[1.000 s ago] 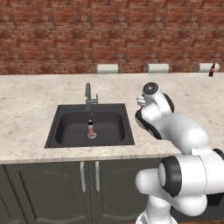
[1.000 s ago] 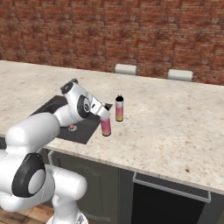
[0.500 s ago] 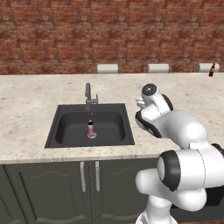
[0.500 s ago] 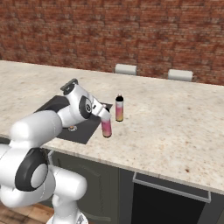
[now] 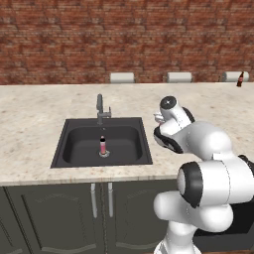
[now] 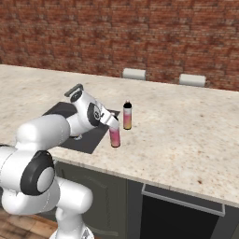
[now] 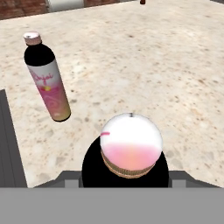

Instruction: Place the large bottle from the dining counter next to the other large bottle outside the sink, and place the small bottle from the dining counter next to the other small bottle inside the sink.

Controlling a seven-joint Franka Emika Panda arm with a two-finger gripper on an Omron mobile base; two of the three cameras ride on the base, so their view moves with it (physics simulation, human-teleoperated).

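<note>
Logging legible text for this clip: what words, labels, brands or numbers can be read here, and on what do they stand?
None can be read with certainty.
Large bottle: pink cursive script on its white label, too blurred to read.
Other large bottle, under the gripper: no readable lettering.
Small bottle: reddish label, too small to read.
Other small bottle in the sink: too small to tell.

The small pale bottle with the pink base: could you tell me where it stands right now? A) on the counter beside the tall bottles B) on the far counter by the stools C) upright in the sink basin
C: the small pale bottle stands upright on the floor of the sink, near the drain.
</note>
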